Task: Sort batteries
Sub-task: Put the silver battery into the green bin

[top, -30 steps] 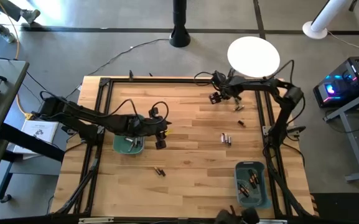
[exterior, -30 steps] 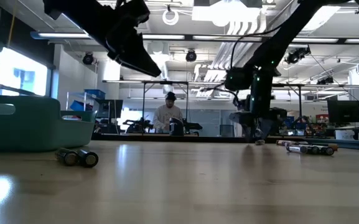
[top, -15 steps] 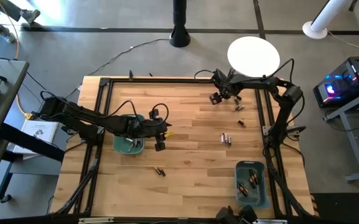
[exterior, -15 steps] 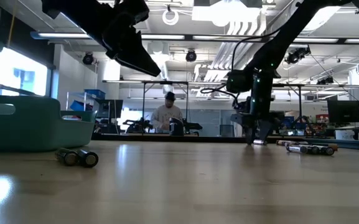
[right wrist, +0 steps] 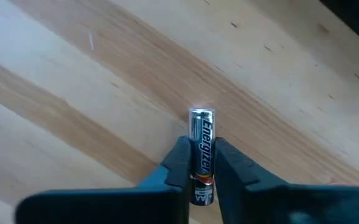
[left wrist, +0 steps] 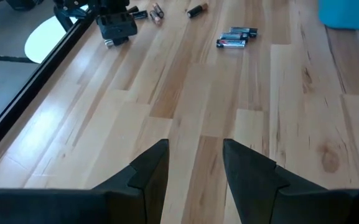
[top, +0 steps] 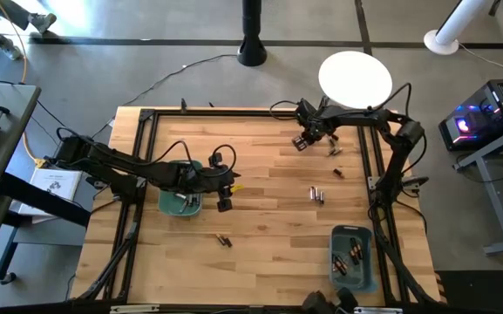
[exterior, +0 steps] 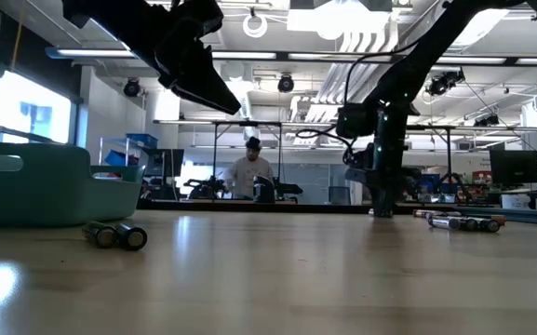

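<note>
Right gripper: was closed on a silvery-grey battery, the cell clamped between both fingers with its capped end sticking out past the tips; in the high view it worked near the table's far edge.
Held battery: pointed away from the wrist, over bare wood planks, printed lettering running along its length.
Left gripper: stood open with nothing between its fingers; in the high view it hung just beside a teal bin, over bare wood.
Left teal bin: lay right behind the left gripper, under that arm's forearm; some batteries could be made out inside.
Battery pair near left gripper: two dark cells touching each other, lying on the table a little toward the near edge from the open fingers; in the low view they lay beside the bin.
Silvery batteries ahead of left gripper: a small cluster lying side by side, well ahead of the fingertips, on the near side of the right gripper.
Loose cells by right gripper: a couple lay near the closed fingers, toward the right rail.
Right teal bin: well apart from both grippers, near the front right corner, holding dark cells with orange bands.
Table: light wood planks inside a black frame.
Person: in the room beyond the table, seen in the low view.
</note>
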`<state>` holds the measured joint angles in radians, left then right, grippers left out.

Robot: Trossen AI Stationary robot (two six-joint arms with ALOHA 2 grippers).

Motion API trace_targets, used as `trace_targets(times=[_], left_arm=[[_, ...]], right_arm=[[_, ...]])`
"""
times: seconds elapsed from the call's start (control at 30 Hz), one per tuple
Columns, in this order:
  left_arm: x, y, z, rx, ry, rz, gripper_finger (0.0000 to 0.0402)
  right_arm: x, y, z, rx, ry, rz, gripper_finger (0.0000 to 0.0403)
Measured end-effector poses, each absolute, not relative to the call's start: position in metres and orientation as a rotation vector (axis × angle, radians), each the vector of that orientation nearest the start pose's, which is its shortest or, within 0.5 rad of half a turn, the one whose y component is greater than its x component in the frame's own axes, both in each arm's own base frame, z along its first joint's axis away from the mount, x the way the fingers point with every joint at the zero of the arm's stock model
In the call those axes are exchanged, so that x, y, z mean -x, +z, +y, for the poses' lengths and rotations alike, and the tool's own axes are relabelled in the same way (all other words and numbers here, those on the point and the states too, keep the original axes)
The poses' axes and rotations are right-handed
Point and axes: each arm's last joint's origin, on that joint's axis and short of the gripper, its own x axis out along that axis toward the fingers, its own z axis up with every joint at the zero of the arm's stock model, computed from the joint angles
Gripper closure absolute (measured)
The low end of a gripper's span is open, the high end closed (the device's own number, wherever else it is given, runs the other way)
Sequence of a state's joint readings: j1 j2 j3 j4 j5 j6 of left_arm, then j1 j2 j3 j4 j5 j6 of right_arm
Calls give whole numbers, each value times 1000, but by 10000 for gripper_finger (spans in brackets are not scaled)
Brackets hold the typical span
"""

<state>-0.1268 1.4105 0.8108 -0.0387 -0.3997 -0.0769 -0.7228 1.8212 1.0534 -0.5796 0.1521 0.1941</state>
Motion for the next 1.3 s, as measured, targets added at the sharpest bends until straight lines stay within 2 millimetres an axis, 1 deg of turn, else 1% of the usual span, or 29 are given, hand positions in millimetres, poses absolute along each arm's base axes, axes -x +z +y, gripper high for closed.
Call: trace_targets(times=[0.03, 0.13, 0.27, 0.37, 0.43, 0.47, 0.57, 0.63, 0.67, 0.77, 0.83, 0.93, 0.97, 1.03, 1.13, 1.23, 1.3], left_arm=[[-289, 219, -25, -93, 289, 607, 259], [-289, 219, -25, -97, 295, 607, 259], [-288, 218, -23, -120, 332, 595, 259], [-285, 211, -20, -127, 339, 578, 259], [-283, 208, -18, -127, 340, 548, 259], [-284, 207, -19, -131, 333, 516, 259], [-284, 206, -20, -150, 272, 410, 259], [-284, 208, -23, -171, 231, 347, 259], [-284, 209, -24, -191, 210, 327, 259], [-285, 211, -31, -335, 60, 306, 259], [-285, 211, -38, -455, -65, 293, 259], [-287, 212, -46, -550, -105, 273, 256], [-289, 216, -47, -561, -101, 261, 252], [-294, 224, -46, -562, -87, 242, 241], [-303, 233, -43, -579, -79, 258, 218], [-315, 227, -38, -614, -131, 320, 196], [-324, 220, -37, -644, -152, 347, 190]], right_arm=[[-242, 140, -217, -540, -858, 1256, 384], [-243, 148, -212, -539, -831, 1229, 386], [-249, 177, -198, -484, -787, 1132, 381], [-257, 201, -178, -411, -695, 1041, 381], [-265, 216, -159, -334, -601, 953, 382], [-269, 220, -148, -291, -540, 911, 383], [-278, 221, -108, -138, -267, 795, 383], [-280, 216, -81, -64, -101, 707, 383], [-281, 212, -69, -47, -45, 673, 383], [-282, 199, -42, -39, 38, 594, 383], [-283, 197, -29, -45, 71, 530, 383], [-286, 197, -16, -50, 111, 481, 383], [-286, 198, -13, -54, 118, 477, 383], [-288, 201, -10, -50, 128, 463, 384], [-291, 207, -6, -43, 141, 443, 384], [-293, 210, -5, -45, 166, 433, 384], [-293, 212, -4, -50, 196, 427, 384]])
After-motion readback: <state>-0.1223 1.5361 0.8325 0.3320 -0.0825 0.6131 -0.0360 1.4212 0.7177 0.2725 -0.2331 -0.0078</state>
